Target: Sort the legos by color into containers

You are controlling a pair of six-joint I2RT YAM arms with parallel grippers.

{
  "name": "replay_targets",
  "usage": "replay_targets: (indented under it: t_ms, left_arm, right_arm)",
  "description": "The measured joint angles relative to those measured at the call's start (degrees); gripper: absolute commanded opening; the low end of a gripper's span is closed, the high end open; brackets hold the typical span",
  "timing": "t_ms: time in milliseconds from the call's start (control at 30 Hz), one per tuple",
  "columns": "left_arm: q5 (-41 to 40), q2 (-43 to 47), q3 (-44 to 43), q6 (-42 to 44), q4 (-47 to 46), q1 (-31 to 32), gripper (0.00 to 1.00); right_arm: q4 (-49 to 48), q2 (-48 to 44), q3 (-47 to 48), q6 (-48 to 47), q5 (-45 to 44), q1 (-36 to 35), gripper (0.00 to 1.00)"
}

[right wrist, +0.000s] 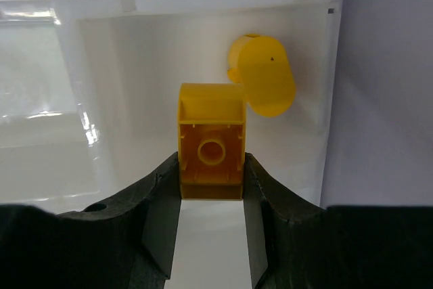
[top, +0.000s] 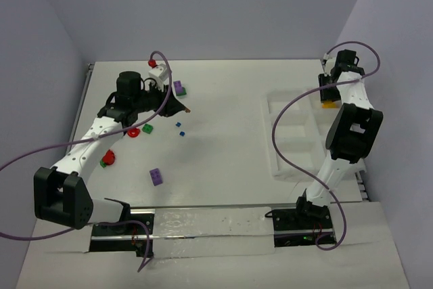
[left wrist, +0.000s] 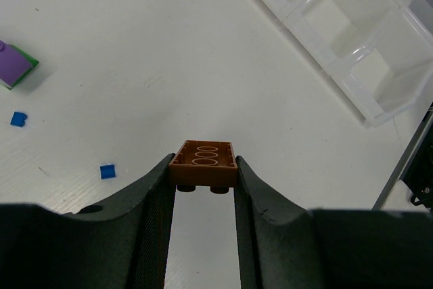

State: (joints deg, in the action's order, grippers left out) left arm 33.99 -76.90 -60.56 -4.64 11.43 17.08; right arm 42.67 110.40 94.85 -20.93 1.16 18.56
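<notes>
My left gripper [left wrist: 203, 175] is shut on an orange-brown brick [left wrist: 203, 156], held upside down above the bare table; from above it hangs at the left arm's tip [top: 184, 107]. My right gripper [right wrist: 212, 179] is shut on a yellow brick [right wrist: 211, 133] over the far right compartment of the white tray [top: 289, 141], where a rounded yellow piece [right wrist: 264, 76] lies. Loose legos lie on the left: a purple brick [top: 156, 176], a purple-on-green brick [top: 179, 88], a green one [top: 147, 128], red ones [top: 132, 131] and two tiny blue ones [top: 180, 128].
A red piece [top: 157, 67] sits at the back left beside the left arm's cable. The tray's clear walls [left wrist: 352, 38] show ahead and right of the left gripper. A red-and-green piece [top: 107, 160] lies beside the left forearm.
</notes>
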Motion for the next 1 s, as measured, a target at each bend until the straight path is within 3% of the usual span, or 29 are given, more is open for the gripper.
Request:
replay_targets:
  t_ms: [100,167,233,433,667,800,900,1000]
  left_arm:
    - [-0.07,-0.40,-0.45,-0.03,-0.05,0.09,0.00]
    - [-0.06,-0.79,-0.58,-0.08,-0.03,0.11,0.00]
    - [-0.06,-1.26,-0.65,-0.23,-0.03,0.11,0.00]
    - [-0.04,-2.18,-0.94,-0.85,-0.04,0.15,0.00]
    - [1.14,-2.59,-1.63,-1.77,-0.71,0.20,0.00]
    - [5.84,-2.57,-1.62,-4.79,-2.38,0.20,0.00]
    - [9.41,-2.57,-1.44,-8.40,-4.92,0.18,0.00]
    - [13.53,-2.48,0.27,-15.93,-10.70,0.18,0.00]
  right_arm:
    - [-0.31,1.97,0.16,-0.37,-0.73,0.14,0.16]
    - [-0.43,2.71,0.40,-0.62,-0.80,0.26,0.40]
    - [-0.72,3.23,0.66,-0.65,-0.78,0.34,0.55]
    - [-0.99,3.39,1.29,-0.84,-0.57,0.36,0.79]
    - [0.51,2.55,4.63,-0.39,3.04,0.08,0.82]
    - [3.90,-3.03,3.87,0.20,11.36,-1.54,0.83]
    - [4.94,-10.67,2.62,0.44,17.17,-7.11,0.82]
    - [2.59,-20.22,-2.51,1.21,20.93,-19.88,0.82]
